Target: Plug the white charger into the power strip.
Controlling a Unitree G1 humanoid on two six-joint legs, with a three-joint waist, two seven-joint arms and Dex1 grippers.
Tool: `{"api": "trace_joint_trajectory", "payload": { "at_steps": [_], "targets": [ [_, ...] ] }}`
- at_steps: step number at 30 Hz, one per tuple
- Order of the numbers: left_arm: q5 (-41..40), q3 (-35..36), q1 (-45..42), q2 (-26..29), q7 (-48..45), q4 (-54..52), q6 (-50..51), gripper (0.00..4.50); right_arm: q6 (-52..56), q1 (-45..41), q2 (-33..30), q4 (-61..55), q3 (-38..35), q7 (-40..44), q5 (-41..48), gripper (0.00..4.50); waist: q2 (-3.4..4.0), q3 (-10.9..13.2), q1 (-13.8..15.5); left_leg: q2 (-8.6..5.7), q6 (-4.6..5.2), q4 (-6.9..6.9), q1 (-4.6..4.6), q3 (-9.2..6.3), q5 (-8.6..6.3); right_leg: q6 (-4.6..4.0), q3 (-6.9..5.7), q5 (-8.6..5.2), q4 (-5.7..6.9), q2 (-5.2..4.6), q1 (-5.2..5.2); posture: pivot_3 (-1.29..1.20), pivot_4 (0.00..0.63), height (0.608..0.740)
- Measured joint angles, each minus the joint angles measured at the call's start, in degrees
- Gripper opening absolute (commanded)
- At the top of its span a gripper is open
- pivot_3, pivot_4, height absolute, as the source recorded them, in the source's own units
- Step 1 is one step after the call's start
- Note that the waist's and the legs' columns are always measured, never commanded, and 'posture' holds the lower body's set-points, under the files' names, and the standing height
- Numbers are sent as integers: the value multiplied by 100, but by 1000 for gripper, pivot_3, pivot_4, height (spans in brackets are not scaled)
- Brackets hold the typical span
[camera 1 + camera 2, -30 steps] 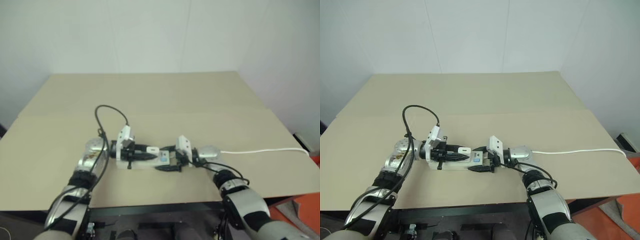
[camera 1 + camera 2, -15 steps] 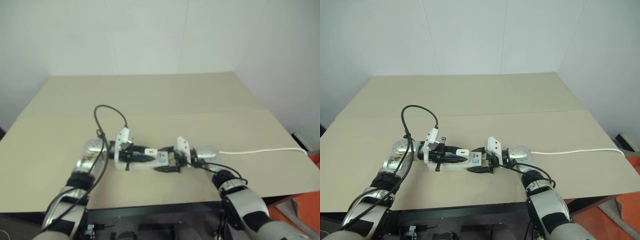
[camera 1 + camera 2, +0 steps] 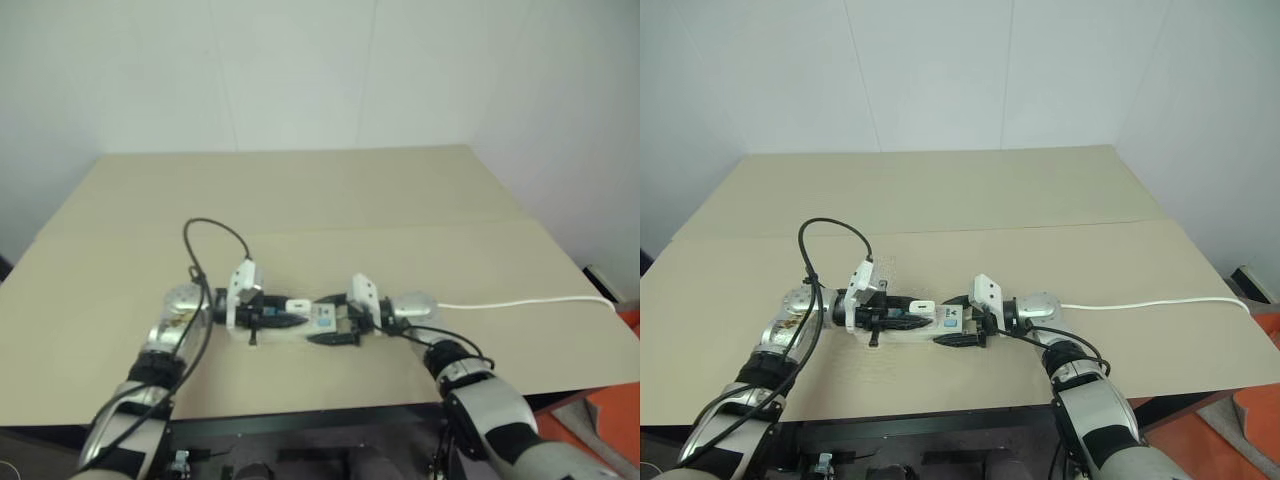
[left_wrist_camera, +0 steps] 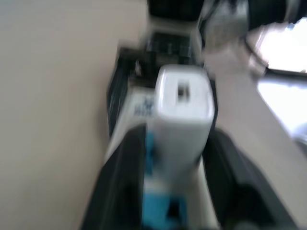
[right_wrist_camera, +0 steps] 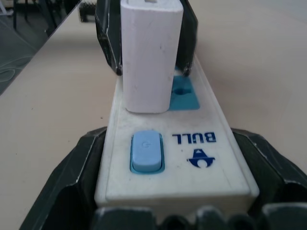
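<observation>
Right wrist view: my right claw [image 5: 175,191] clamps the power strip [image 5: 177,158] steady while my left claw [image 4: 172,177], fingers loosely flanking it, leaves the charger [image 5: 151,52] seated upright.

The left gripper [image 3: 902,313] has let go of the white charger [image 3: 923,307]: a second ago its black fingers [image 4: 120,182] were pressed tight on the adapter, and now they stand slightly apart on either side of it, a gap showing at each flank in the left wrist view. The left arm has eased a little toward the robot's left and lower over the tabletop [image 3: 940,200], so that less of the gripper overlaps the power strip [image 3: 940,322] than before, and the black cable loop above the left wrist has swung that way too
</observation>
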Motion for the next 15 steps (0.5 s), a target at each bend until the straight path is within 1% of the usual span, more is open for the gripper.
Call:
{"api": "trace_joint_trajectory", "payload": {
  "at_steps": [4, 5, 6, 12, 13, 15],
  "targets": [
    [-8, 110, -84, 62, 11, 67, 176, 3873, 0, 2, -40, 2, -31, 77, 2, 3421, -1, 1, 18, -1, -1, 1, -12, 0, 0, 0, -2, 0, -8, -1, -2, 0, 150, 740],
    [-11, 111, -106, 56, 9, 67, 200, 4113, 0, 2, -39, 2, -35, 88, 2, 3421, -1, 1, 18, -1, -1, 1, -16, 0, 0, 0, -2, 0, -9, -1, -6, 0, 150, 740],
    [-17, 119, -136, 39, 0, 67, 213, 4482, 0, 2, -37, 2, -36, 93, 3, 3421, -1, 1, 18, -1, -1, 1, -18, 0, 0, 0, -2, 0, -10, -1, -8, 0, 150, 740],
    [-242, 337, -481, 94, -96, -177, 393, 4482, 0, -3, -12, 1, -40, 94, 1, 3421, -2, 3, 15, 0, -1, 1, -25, -1, 0, 0, -4, 0, -13, -1, -11, 0, 150, 740],
    [-290, 393, -585, 191, -149, -253, 497, 4482, 0, -3, -8, 1, -40, 93, 1, 3421, -3, 4, 13, 1, -1, 1, -27, -2, 0, 0, -5, 0, -13, -1, -13, 0, 150, 740],
    [-457, 463, -871, 602, -446, -363, 796, 4482, 0, -5, 8, -4, -40, 91, 1, 3421, -5, 8, -5, 1, -1, -1, -30, -3, 0, 0, -6, 0, -12, 0, -19, 0, 150, 740]
  ]
}}
